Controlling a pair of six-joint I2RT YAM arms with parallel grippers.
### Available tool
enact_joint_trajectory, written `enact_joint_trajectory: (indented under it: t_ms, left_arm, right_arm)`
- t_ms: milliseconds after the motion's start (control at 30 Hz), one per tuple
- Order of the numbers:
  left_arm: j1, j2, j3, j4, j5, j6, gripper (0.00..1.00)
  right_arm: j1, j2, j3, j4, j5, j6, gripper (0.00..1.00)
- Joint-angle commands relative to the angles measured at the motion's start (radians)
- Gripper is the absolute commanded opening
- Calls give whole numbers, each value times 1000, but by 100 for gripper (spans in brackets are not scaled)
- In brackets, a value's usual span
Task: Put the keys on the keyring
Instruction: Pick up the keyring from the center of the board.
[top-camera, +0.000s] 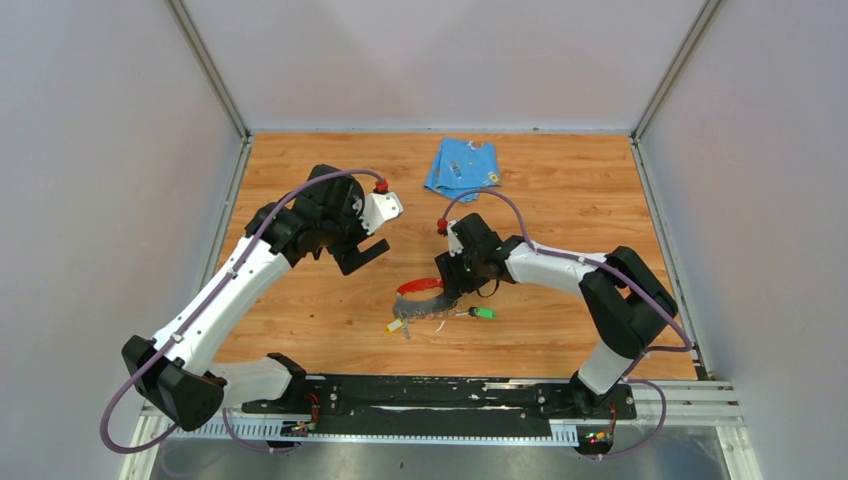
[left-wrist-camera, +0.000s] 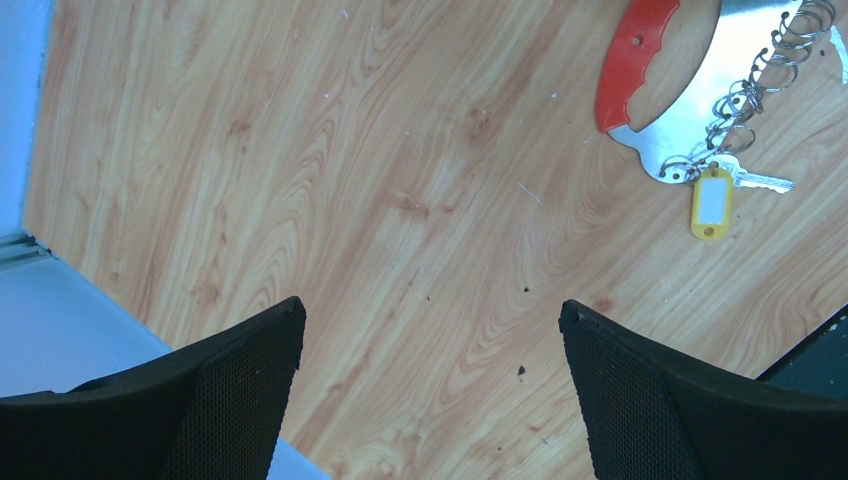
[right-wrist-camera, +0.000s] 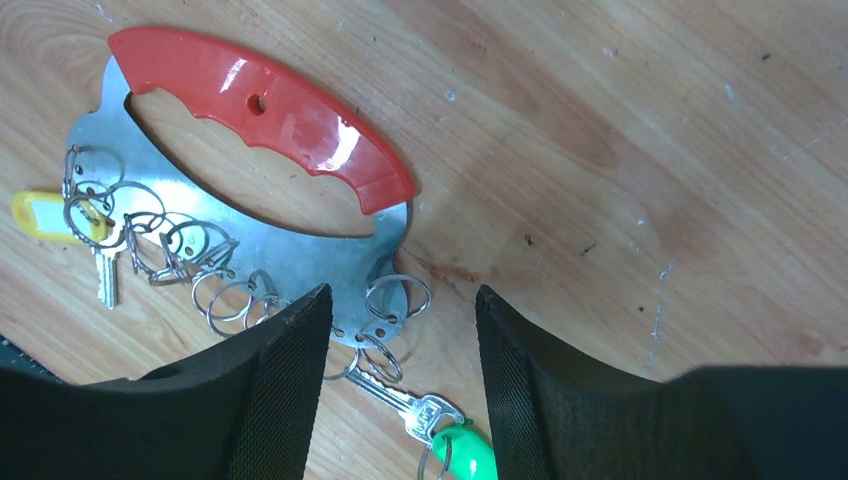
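Note:
The keyring (right-wrist-camera: 300, 250) is a flat silvery plate with a red grip (right-wrist-camera: 260, 110) and a row of split rings, lying on the wood. The yellow-tagged key (right-wrist-camera: 45, 215) sits at its far end, seemingly linked to a ring (left-wrist-camera: 711, 200). The green-tagged key (right-wrist-camera: 410, 400) lies at the near end, its blade tip at a split ring. My right gripper (right-wrist-camera: 400, 295) is open low over that end, its fingers on either side of the green key and squeezing nothing. My left gripper (left-wrist-camera: 430, 320) hangs open and empty over bare wood, left of the keyring (top-camera: 420, 298).
A folded blue cloth (top-camera: 462, 167) lies at the back of the table. Grey walls enclose the wooden surface on three sides. The black mounting rail (top-camera: 440, 392) runs along the near edge.

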Motion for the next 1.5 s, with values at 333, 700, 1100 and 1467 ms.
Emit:
enact_joint_trajectory:
  t_ms: [333, 700, 1100, 1467]
  left_arm:
    - [2, -25, -19, -7, -15, 17, 100]
    - [2, -47, -32, -7, -15, 11, 100]
    - [2, -152, -32, -19, 202, 48, 100]
    - [0, -219, -39, -31, 504, -34, 100]
  right_arm:
    - [137, 52, 44, -82, 272, 12, 31]
    - [138, -38, -4, 30, 294, 3, 1]
    - [140, -277, -63, 233, 94, -19, 1]
    - [176, -535, -91, 552, -325, 96, 1]
